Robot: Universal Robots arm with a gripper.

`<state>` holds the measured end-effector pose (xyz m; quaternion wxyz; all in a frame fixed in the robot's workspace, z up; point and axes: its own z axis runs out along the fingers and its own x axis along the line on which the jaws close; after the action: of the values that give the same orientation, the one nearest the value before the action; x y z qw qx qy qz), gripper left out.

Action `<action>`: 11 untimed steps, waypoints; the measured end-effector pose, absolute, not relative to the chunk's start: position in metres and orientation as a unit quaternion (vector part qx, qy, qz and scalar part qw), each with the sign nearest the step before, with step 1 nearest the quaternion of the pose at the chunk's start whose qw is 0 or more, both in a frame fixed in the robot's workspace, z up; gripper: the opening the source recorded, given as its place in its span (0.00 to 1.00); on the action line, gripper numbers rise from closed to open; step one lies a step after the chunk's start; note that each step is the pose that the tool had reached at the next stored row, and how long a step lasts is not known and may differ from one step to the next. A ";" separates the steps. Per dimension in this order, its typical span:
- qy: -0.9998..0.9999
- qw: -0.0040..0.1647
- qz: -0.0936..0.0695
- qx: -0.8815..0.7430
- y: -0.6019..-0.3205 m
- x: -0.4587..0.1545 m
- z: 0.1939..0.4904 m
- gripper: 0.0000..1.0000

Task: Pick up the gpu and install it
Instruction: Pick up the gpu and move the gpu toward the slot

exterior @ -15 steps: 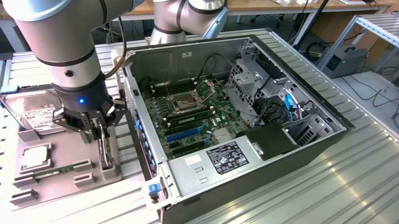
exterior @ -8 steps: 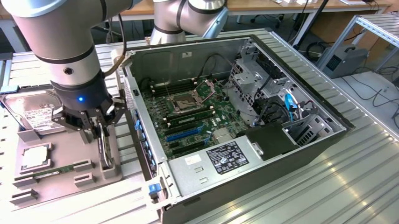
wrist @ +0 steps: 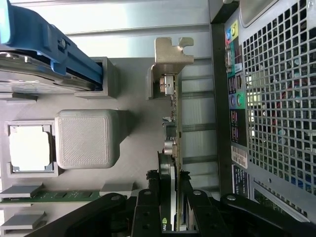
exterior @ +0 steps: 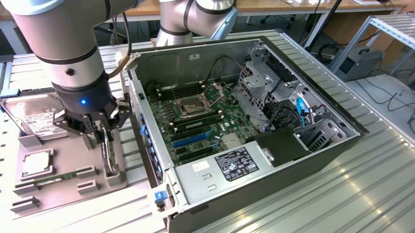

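Your pincer is clamped on the graphics card, one finger on each side of its black cooler. The card stands on edge in the grey tray, with its metal bracket at the end away from the fingers. The open computer case sits just beside the pincer, and the hard drive lies close by on the other side.

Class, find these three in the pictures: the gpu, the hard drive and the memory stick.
gpu point(wrist: 171, 52): wrist view, on its silvery metal bracket.
hard drive point(exterior: 32, 119): exterior view, on its white label.
memory stick point(exterior: 57, 177): exterior view, on the middle of its green board.
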<state>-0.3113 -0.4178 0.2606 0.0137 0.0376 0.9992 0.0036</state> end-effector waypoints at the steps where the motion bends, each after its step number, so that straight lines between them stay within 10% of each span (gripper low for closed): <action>1: 0.999 0.014 0.004 0.038 -0.418 -0.311 0.261 0.27; 11: 0.999 0.014 0.004 0.038 -0.418 -0.311 0.266 0.27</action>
<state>-0.3113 -0.4178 0.2658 0.0138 0.0376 0.9992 0.0036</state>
